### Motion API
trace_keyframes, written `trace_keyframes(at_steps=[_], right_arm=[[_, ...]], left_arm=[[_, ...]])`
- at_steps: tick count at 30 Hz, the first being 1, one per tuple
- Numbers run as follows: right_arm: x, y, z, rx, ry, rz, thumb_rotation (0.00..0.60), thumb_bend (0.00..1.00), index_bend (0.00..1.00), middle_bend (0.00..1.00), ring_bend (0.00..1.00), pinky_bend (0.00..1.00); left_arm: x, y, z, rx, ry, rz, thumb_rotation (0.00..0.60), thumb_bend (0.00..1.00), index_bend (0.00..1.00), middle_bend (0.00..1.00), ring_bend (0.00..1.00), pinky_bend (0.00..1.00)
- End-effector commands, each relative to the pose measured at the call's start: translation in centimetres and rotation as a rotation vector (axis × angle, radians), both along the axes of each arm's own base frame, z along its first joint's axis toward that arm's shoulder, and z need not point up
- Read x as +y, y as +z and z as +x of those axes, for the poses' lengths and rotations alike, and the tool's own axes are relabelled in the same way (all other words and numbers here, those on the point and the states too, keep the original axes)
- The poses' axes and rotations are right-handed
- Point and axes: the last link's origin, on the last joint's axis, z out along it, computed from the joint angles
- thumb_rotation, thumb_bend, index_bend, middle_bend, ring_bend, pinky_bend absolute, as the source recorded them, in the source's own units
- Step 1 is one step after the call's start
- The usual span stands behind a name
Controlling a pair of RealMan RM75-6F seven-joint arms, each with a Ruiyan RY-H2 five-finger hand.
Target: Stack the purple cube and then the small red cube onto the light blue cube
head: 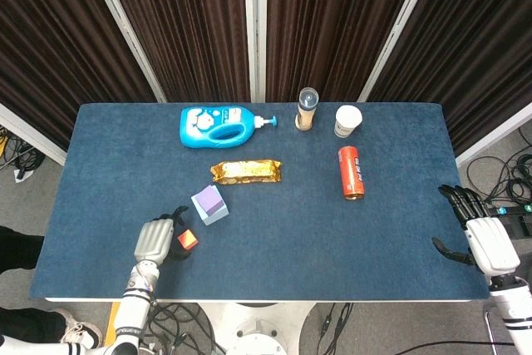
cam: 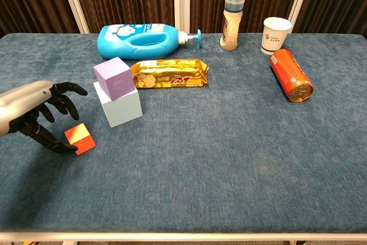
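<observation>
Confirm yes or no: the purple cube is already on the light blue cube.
Yes, the purple cube sits on top of the light blue cube in the chest view.

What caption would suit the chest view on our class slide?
Left hand reaches with spread fingers for the small red cube; purple cube already sits on the light blue cube.

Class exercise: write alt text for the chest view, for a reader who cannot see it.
The robot's left hand reaches with spread fingers for the small red cube. Beside it the purple cube sits on the light blue cube.
</observation>
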Motion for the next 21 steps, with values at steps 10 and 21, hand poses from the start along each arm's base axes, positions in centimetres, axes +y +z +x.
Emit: trace_keyframes(at_steps=[10,21], right_arm=[[0.0,0.2,0.0,-0.009,0.003,-0.002,0.600,0.20,0.02,0.07,0.00,0.00],[-0.1,0.2,0.0,-0.010,0.001,-0.004,0.600,0.20,0.02,0.07,0.00,0.00]], left_arm=[[0.2,-1.0,0.1,0.008,-0.002,0.015,0.600,0.13,0.24,0.53,0.33,0.37],[0.4,-1.5,-0.8,0.035,0.004,0.032,0.600,0.13,0.27,0.58,0.36,0.41]])
